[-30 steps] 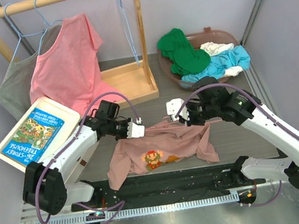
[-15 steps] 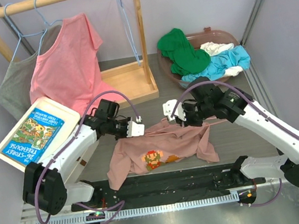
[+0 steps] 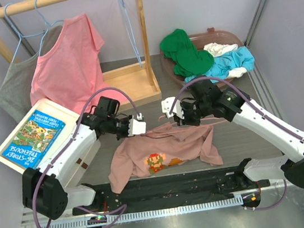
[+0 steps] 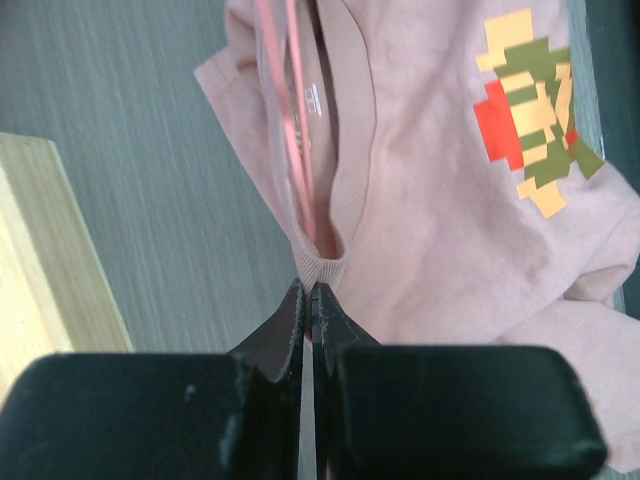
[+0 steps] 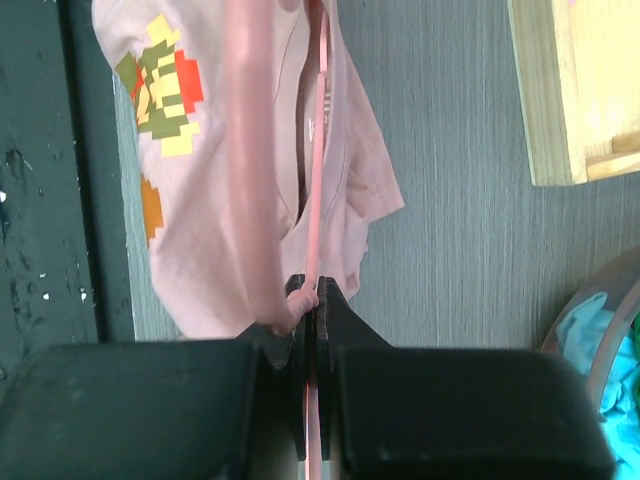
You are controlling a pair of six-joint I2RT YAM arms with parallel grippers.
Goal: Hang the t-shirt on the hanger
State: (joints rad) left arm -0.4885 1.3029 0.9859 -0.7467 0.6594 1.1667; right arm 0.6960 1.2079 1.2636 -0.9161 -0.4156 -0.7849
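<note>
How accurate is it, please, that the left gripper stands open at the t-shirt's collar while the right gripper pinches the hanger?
The left gripper is shut, pinching the collar of the t-shirt, as the left wrist view shows; the right gripper does pinch the hanger.

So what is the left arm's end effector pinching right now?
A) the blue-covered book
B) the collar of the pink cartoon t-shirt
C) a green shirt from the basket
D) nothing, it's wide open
B: the left wrist view shows the left end effector shut on the collar edge of the t-shirt, beside the hanger wire lying in the neck opening.
</note>
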